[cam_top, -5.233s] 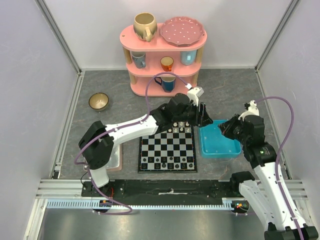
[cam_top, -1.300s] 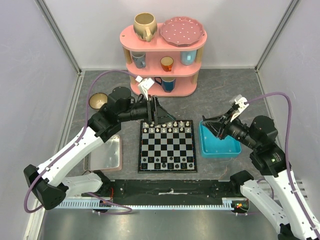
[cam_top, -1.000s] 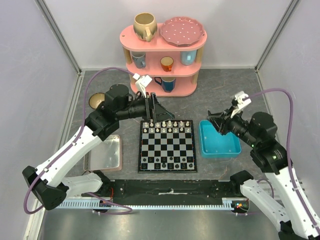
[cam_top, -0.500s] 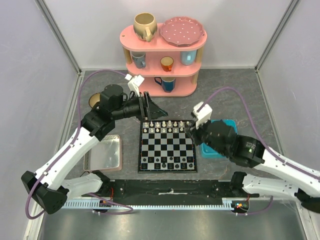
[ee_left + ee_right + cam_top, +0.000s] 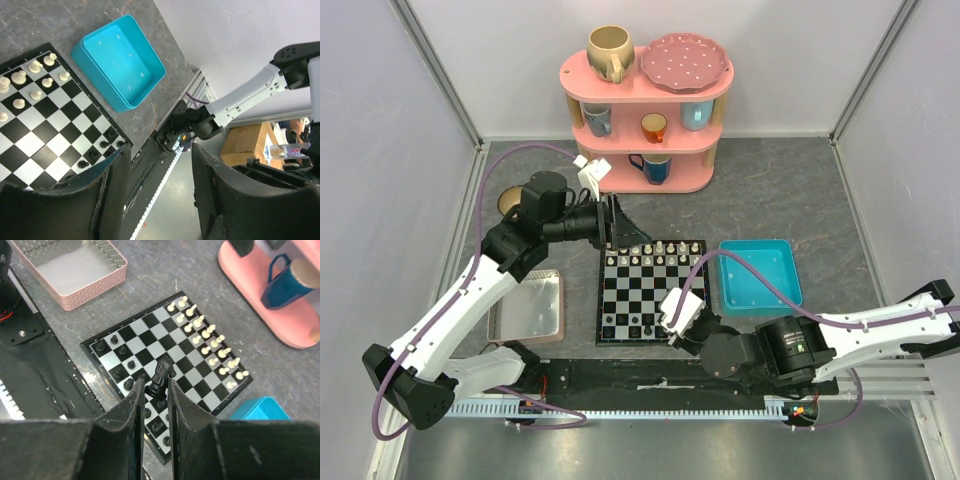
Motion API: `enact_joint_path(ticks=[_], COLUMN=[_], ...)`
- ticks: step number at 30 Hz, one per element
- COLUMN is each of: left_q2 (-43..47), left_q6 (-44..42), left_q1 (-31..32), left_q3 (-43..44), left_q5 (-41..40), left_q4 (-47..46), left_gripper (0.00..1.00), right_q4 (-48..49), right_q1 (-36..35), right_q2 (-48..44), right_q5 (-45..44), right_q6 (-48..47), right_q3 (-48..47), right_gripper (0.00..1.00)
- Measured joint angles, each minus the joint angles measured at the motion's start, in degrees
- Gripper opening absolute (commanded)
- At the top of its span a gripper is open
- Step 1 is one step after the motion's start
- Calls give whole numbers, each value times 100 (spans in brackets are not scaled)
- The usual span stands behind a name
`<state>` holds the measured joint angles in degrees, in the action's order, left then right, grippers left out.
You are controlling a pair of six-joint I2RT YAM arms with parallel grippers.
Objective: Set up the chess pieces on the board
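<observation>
The board lies in the middle of the table. Cream-white pieces fill its two far rows, and several black pieces stand along its near rows. My right gripper is shut on a black knight and holds it upright above the board's near rows. In the top view that gripper is held high over the board's near right edge. My left gripper hovers above the board's far left corner. It is open and empty in the left wrist view.
A blue tray sits right of the board. A pink-rimmed grey tray sits on the left. A pink shelf with mugs stands at the back. A bowl is partly hidden behind the left arm.
My right arm has swung from the blue tray to the board's near right edge, now with a black knight in its fingers. The left gripper has moved far to the left and up.
</observation>
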<state>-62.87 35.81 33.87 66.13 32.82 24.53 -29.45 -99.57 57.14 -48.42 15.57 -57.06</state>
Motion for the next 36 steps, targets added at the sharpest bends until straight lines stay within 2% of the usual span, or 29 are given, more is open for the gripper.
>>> enact_joint_path(ticks=[6,10,13,21,36], left_q2=[59,236,282,258,48], left_q6=[-144,-157,-157,-157,-155], left_q1=[39,385,743,1163,1414], left_q3=[-22,-120,-149,-168,-168], left_q5=[518,697,730,713,643], left_q4=[111,122,118,111,37], left_gripper=[56,56,55,55,51], right_q4=[33,120,245,435,544], right_q1=[-256,-278,-282,-284,-286], right_q2=[33,-31,-160,-273,-267], right_q5=[-522,-660,-697,-710,-695], right_q6=[-205,-319,-376,-492,-511], right_q3=[-155,-157,-153,-153,-153], right_gripper=[0,0,0,0,0])
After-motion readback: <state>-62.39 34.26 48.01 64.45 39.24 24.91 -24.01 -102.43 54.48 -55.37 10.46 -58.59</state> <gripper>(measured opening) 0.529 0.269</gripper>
